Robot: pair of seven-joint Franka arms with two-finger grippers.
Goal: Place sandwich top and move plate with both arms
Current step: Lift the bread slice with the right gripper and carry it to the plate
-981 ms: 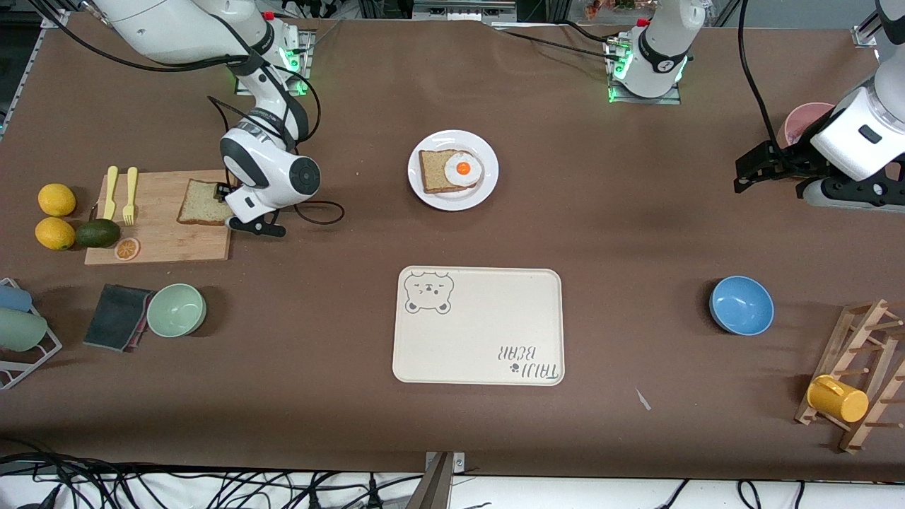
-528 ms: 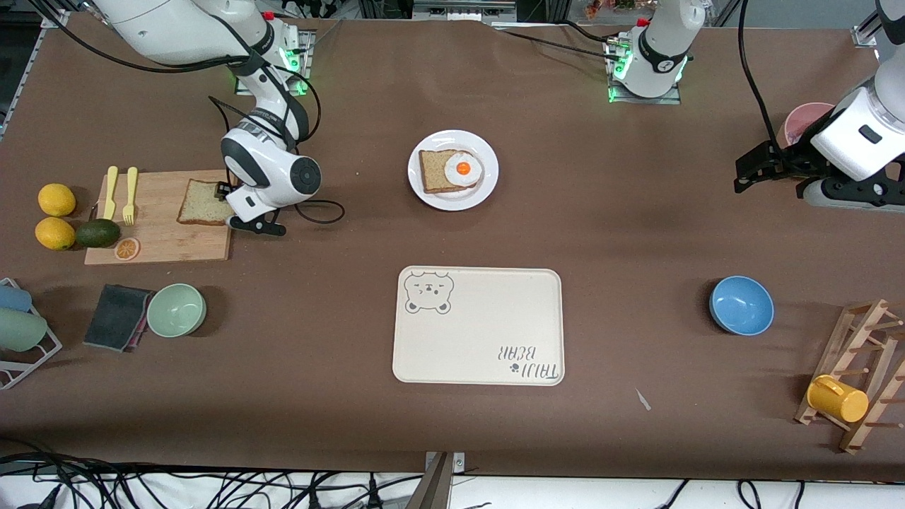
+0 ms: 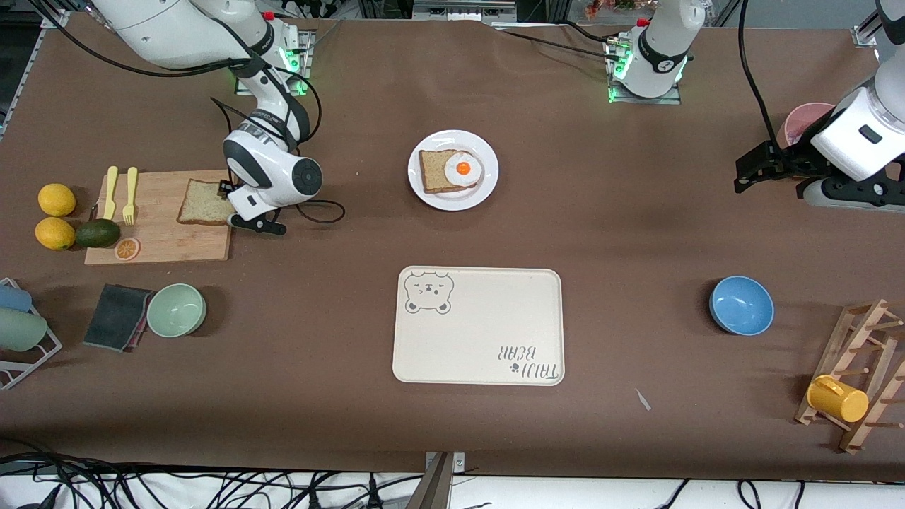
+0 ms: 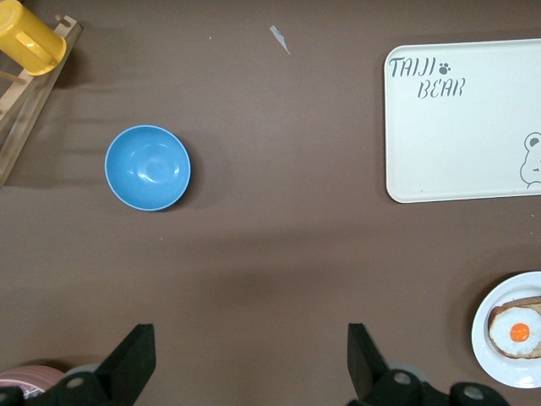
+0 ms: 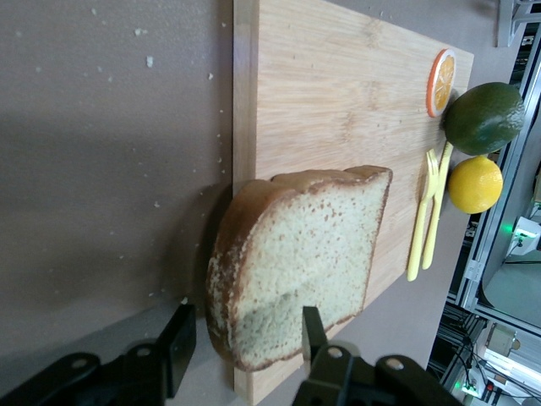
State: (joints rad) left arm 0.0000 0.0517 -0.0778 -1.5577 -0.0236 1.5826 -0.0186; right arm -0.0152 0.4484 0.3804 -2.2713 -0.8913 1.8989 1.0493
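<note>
At the right arm's end of the worktop [image 3: 339, 233], the right arm folds down steeply from its base, wrist bent low over the edge of the cutting board [image 3: 159, 233]. Right claw [image 5: 245, 342] sits at the crust end of the sandwich top [image 5: 296, 258], fingers spread, one finger over the slice's face and the other off its domed edge (not clamped, slice lies flat on the board). Yellow fork and knife [image 3: 120, 194], an avocado [image 3: 97, 232] and an orange slice [image 3: 127, 248] lie at the board's other end.

Plate [image 3: 431, 198] sits mid-worktop, well apart from the board, carrying the egg-topped slice [image 3: 452, 170]; bear tray [image 3: 478, 326] lies nearer the camera than the plate.

Left arm waits at its own end, forearm roughly level, left claw [image 4: 249, 364] wide open over bare worktop, with the blue bowl [image 4: 147, 167] nearer the camera.
</note>
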